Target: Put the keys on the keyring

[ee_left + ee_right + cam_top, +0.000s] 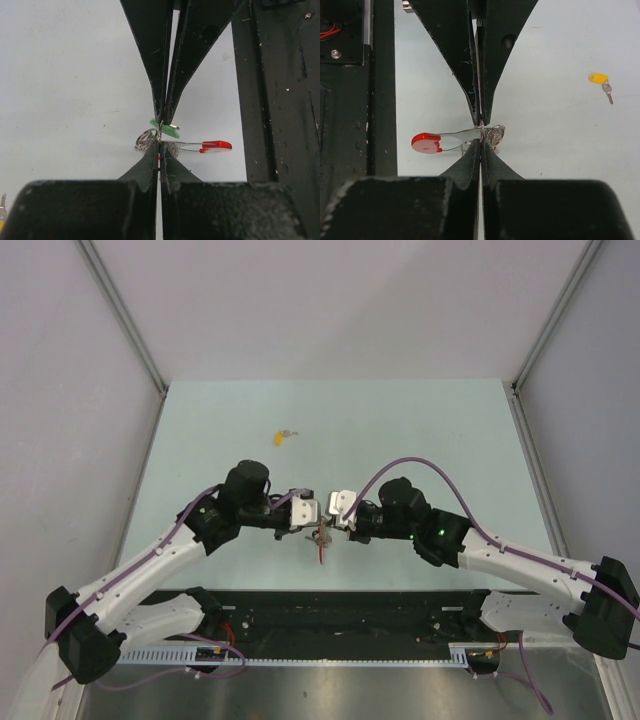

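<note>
keyring [494, 134] held well above a pale green table [420, 430], near its front edge and midway between two robot arms that reach in from either side and meet tip to tip. the part of the keyring that shows is a small coil of silver wire with a flat silver tab running off it, ending in a rounded red tag [426, 142]. in the overhead view the red tag hangs down below the point where the two grippers meet.

left gripper [159, 146] is fully closed, its two dark fingers pressed flat together, and their tips pinch the silver coil of the keyring. right gripper [480, 142] is closed just as tightly. seen from the left wrist camera it comes in from the opposite side, and its tips pinch the silver wire of the keyring above the green key [167, 130], whose small green plastic head sticks out sideways just beside the coil. the two pairs of fingertips all but touch each other, with only silver wire caught between them. whether the green key is threaded onto the coil cannot be made out.

yellow key [599, 78] lies flat on the table by itself, well apart from the grippers and further from the arm bases, its yellow head and short silver blade both plain to see. neither gripper touches it.
</note>
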You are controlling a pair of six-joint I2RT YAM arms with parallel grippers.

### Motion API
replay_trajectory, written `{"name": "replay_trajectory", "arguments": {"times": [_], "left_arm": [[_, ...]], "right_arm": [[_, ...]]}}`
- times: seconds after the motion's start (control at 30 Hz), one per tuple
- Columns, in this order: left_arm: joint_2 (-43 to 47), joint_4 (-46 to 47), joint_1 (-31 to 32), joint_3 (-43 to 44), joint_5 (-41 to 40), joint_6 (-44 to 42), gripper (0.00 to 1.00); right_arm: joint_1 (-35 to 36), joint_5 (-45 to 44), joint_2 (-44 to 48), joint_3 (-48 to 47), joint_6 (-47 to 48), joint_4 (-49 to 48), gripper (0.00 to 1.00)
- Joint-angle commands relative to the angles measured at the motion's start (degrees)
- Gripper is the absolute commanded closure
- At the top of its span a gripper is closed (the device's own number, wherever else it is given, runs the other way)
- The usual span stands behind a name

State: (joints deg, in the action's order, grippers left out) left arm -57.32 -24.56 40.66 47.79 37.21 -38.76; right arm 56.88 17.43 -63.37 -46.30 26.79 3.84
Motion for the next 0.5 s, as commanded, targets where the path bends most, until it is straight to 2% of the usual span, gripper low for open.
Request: {"name": "replay_trajectory", "arguments": {"times": [0.0, 0.3, 0.47], "left_arm": [[0.7, 3.5, 0.8, 1.2, 3.3, 2.4, 1.00], [1.8, 12.3, 0.8, -1.0, 4.4, 13.1, 1.00], [2.2, 12.7, 0.8, -2.1, 1.2, 17.8, 1.00]], "right_arm": [[0.1, -1.0, -0.3, -2.1, -0.4, -1.0, 1.00], [0.9, -5.4, 0.0, -2.1, -0.2, -1.4, 1.00], [1.0, -6.4, 0.4, -2.0, -0.5, -1.5, 1.00]]}}
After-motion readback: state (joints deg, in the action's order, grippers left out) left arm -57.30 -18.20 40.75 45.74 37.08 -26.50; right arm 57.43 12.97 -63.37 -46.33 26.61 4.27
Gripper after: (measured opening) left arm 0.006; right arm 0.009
